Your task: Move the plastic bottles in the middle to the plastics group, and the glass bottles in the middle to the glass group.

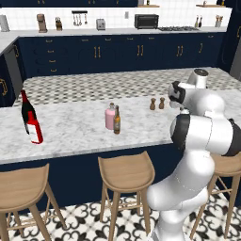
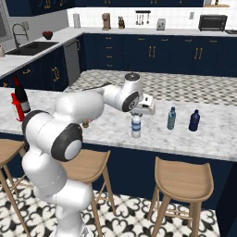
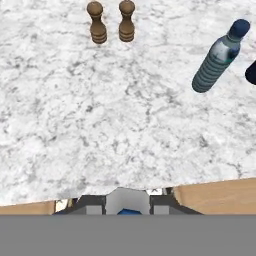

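My gripper [image 2: 137, 115] is shut on the cap end of the small clear water bottle [image 2: 136, 126] with a blue band, upright near the island's front edge. The hand view has the bottle's top [image 3: 129, 204] between my gripper's [image 3: 129, 206] fingers. To its right stand the teal bottle [image 2: 171, 118] [image 3: 216, 59] and the navy bottle [image 2: 194, 120] [image 3: 251, 72]. The pink bottle [image 1: 109, 117] and brown beer bottle [image 1: 116, 120] stand together mid-counter. At the far left are the dark wine bottle [image 1: 27, 109] [image 2: 21, 99] and red bottle [image 1: 34, 130] [image 2: 16, 110].
Two brown shakers [image 1: 157, 103] [image 3: 111, 28] stand on the marble island counter [image 1: 70, 127] behind the gripper. Wooden stools [image 1: 126, 172] [image 2: 183, 178] line the counter's front edge below.
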Tool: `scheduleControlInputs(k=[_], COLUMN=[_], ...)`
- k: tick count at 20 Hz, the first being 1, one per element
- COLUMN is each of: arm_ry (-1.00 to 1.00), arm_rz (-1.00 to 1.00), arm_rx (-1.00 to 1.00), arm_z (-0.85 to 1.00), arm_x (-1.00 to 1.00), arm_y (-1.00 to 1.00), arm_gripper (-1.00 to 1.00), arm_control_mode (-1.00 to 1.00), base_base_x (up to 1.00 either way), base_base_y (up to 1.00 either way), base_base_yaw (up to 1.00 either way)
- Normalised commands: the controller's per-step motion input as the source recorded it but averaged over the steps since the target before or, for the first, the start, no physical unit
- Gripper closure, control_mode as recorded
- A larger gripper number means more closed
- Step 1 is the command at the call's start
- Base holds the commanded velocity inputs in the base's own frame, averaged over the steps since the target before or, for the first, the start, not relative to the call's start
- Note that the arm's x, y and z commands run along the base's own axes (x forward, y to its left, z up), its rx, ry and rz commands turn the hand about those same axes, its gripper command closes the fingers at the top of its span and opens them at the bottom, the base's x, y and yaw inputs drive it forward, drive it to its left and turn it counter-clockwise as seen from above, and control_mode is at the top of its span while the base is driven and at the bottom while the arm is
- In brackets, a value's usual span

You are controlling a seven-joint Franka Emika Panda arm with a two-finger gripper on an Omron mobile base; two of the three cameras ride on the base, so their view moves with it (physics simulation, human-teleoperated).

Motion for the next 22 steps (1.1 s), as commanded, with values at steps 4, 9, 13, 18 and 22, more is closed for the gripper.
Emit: scheduleControlInputs(k=[4, 9, 13, 18, 22], arm_ry=[0.01, 0.01, 0.0, 0.0, 0.0], arm_rz=[-0.24, -0.17, -0.04, 0.0, 0.0], arm_rx=[0.0, 0.0, 0.0, 0.0, 0.0], arm_z=[0.0, 0.0, 0.0, 0.0, 0.0], arm_x=[0.0, 0.0, 0.02, 0.08, 0.15], arm_y=[-0.86, -0.67, -0.46, -0.24, -0.14], arm_gripper=[1.0, 1.0, 1.0, 1.0, 1.0], arm_control_mode=[-1.0, -1.0, -1.0, -1.0, -1.0], base_base_x=[0.0, 0.0, 0.0, 0.0, 0.0], base_base_y=[0.0, 0.0, 0.0, 0.0, 0.0], base_base_yaw=[0.0, 0.0, 0.0, 0.0, 0.0])
